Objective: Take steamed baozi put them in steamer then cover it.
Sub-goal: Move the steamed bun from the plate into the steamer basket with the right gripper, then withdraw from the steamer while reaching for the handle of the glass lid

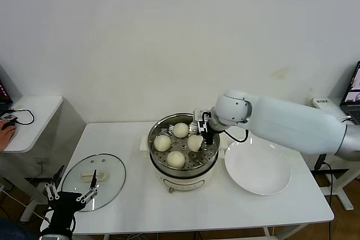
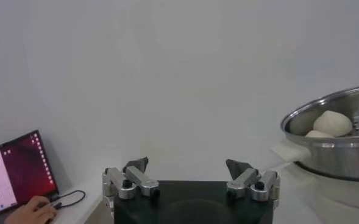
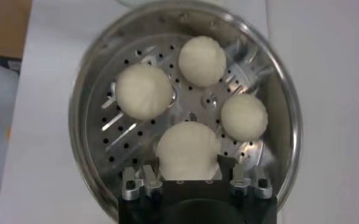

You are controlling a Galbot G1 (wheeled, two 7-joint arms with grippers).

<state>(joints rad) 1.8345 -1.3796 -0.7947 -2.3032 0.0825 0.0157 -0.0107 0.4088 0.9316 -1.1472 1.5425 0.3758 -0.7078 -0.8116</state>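
Note:
The steamer (image 1: 169, 182) stands mid-table with four baozi on its perforated tray (image 3: 121, 131). Three baozi (image 1: 162, 143) (image 1: 180, 130) (image 1: 176, 159) lie loose. My right gripper (image 1: 201, 136) reaches down into the pot, its fingers closed against the sides of the fourth baozi (image 3: 187, 151), which sits low on the tray. The glass cover (image 1: 107, 170) with its cream bar handle lies flat on the table at the left. My left gripper (image 1: 72, 190) is open and empty, held up above the table's front left by the cover, and also shows in its wrist view (image 2: 187, 164).
An empty white plate (image 1: 257, 167) lies right of the steamer. A small side table (image 1: 34, 119) at the far left holds a mouse under a person's hand (image 1: 5, 130). A lit laptop (image 2: 11, 176) shows in the left wrist view.

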